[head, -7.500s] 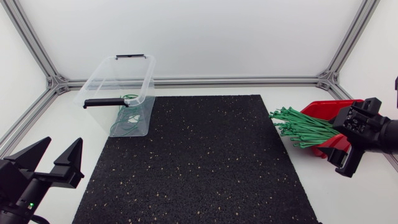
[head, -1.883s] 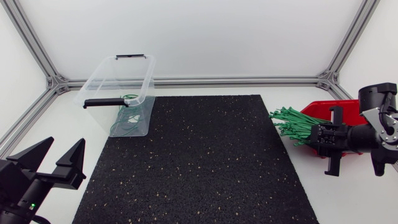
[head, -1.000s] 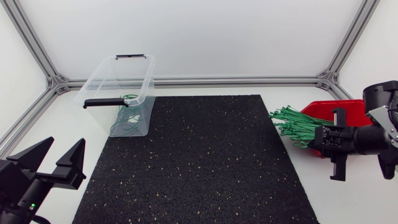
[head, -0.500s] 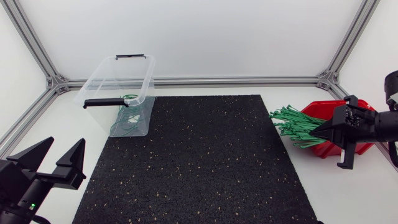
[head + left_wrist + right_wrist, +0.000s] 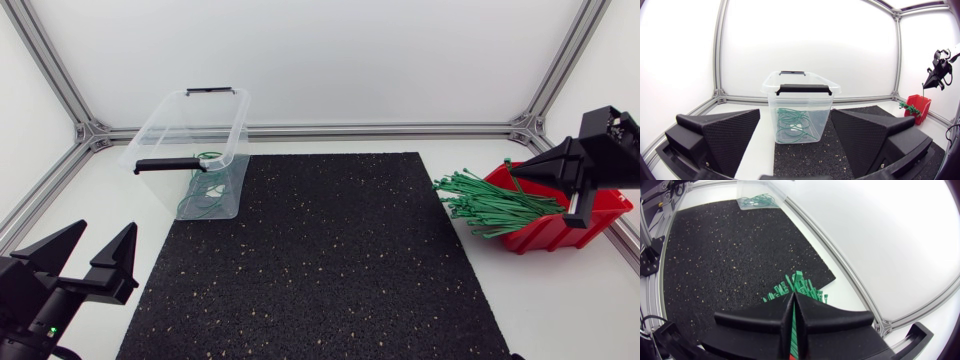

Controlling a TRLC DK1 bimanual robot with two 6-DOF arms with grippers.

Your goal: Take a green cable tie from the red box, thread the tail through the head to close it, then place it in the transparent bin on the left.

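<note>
Our right gripper (image 5: 518,173) pinches a thin green tie (image 5: 793,330).
It hangs over the red box (image 5: 545,233); our left gripper's (image 5: 100,235) textured wedges stand spread.

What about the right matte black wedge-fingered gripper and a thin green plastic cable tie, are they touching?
Touching. The right wrist view shows the right gripper clamped from both sides on one green cable tie, whose strip runs between them.

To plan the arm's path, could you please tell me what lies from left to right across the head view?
left gripper → transparent bin → black mat → green cable ties → red box
</note>
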